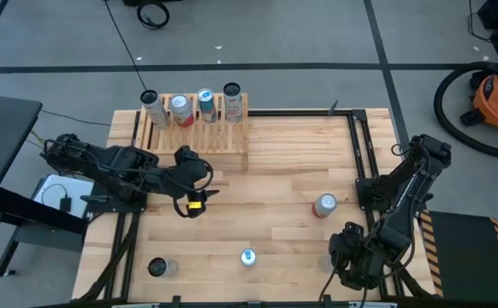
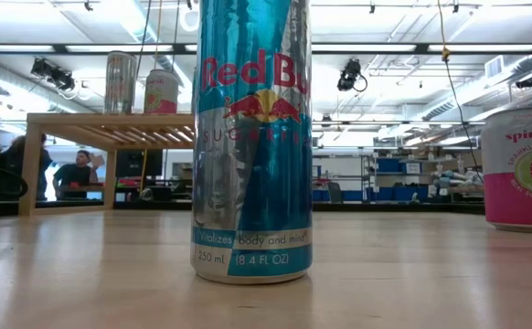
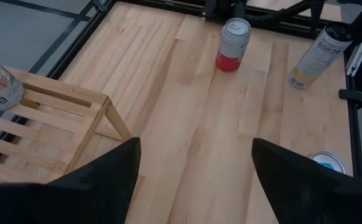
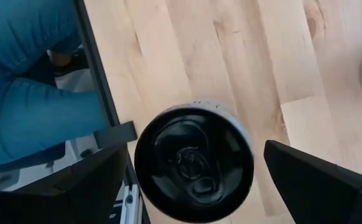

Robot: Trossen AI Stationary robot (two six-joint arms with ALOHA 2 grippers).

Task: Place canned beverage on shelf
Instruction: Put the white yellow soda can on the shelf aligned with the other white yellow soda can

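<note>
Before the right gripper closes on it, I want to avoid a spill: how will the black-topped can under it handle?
The black-topped can stands upright between the right gripper's open fingers. Its smooth round wall probably slips in a loose grip. Its tab looks unopened, so it is probably full and fairly heavy. Knocked over, it would likely roll.

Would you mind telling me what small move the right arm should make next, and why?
Probably lower the right tool straight down around the black-topped can and close. Its fingers stand open on either side of that can, directly above it, and nothing is held yet. The shelf already carries four cans, while the left tool hangs open beside it.
</note>
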